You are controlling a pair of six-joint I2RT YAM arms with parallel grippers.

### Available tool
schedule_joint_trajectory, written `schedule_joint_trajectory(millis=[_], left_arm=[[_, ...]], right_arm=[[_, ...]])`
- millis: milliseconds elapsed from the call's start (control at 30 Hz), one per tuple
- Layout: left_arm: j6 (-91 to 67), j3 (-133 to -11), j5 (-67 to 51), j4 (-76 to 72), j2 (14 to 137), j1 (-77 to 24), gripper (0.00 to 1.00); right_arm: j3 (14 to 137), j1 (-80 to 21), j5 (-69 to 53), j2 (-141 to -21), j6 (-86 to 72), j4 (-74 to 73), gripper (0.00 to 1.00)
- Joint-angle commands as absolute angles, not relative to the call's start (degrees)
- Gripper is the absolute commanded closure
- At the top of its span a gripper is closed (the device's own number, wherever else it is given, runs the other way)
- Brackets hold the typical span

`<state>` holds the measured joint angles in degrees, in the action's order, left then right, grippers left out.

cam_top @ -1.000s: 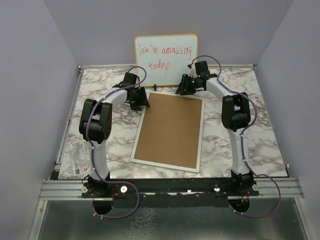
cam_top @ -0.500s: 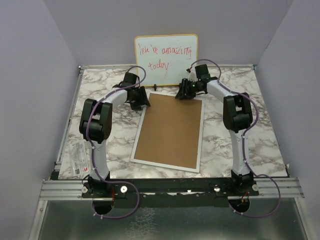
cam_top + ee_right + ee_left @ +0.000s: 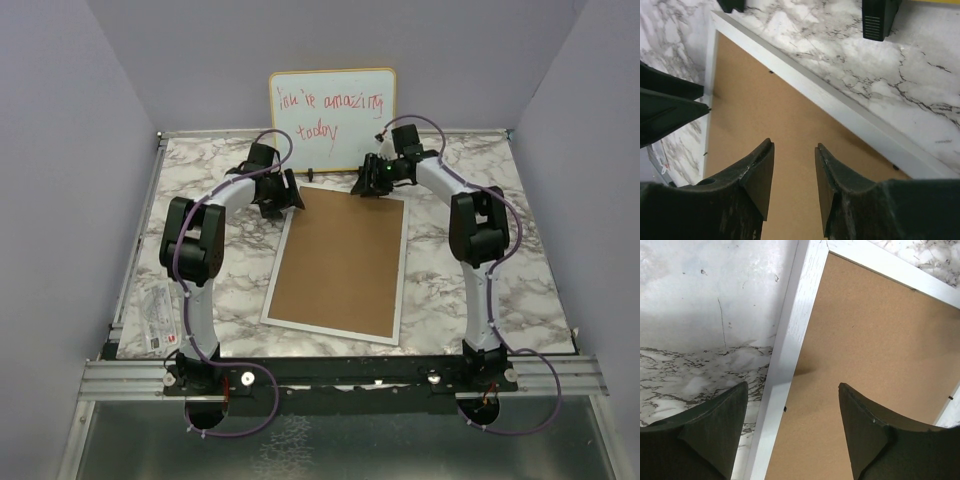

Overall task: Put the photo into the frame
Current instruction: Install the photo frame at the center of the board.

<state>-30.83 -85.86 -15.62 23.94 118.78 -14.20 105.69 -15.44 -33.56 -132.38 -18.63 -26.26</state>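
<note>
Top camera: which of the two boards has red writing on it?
The whiteboard standing upright at the far edge of the table. The other, the frame lying flat, shows only its plain brown backing board.

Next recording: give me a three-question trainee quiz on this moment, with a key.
1. True or false: the frame lies on the table with its brown backing board facing up.
2. What shows between the open fingers of the left end effector? A) the frame's white rim, B) a pen, C) a loose photo.
3. What colour is the handwriting on the whiteboard propped at the back?
Key: 1 true; 2 A; 3 red.
</note>
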Motion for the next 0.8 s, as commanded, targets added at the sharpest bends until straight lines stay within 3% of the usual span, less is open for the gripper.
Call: schedule_joint_trajectory(millis=[0, 167, 267, 367, 600, 767], left_arm=[[-29.2, -86.0, -14.1, 26.3, 115.7, -13.8, 0.22], [-27.4, -80.0, -11.0, 28.7, 111.3, -13.8, 0.18], [-26.7, -75.3, -13.6, 29.0, 109.1, -13.9, 0.17], [-26.2, -70.9, -15.6, 29.3, 107.4, -14.0, 0.15], [-25.2, -65.8, -20.3, 30.3, 106.0, -14.4, 0.15], [-24.7, -65.1, -24.7, 30.8, 107.3, -15.7, 0.28]], right_arm=[[102.8, -15.9, -30.2, -122.9, -24.1, -25.1, 0.56], [89.2, -15.8, -17.5, -111.8, -29.3, -24.3, 0.52], [83.3, -15.8, -7.5, -106.5, -31.0, -29.2, 0.33], [77.4, -15.6, -3.1, -103.2, -31.3, -32.1, 0.25], [67.6, -15.6, -3.9, -99.8, -34.0, -34.5, 0.24], [65.6, -15.5, -10.7, -100.9, -34.5, -32.1, 0.24]])
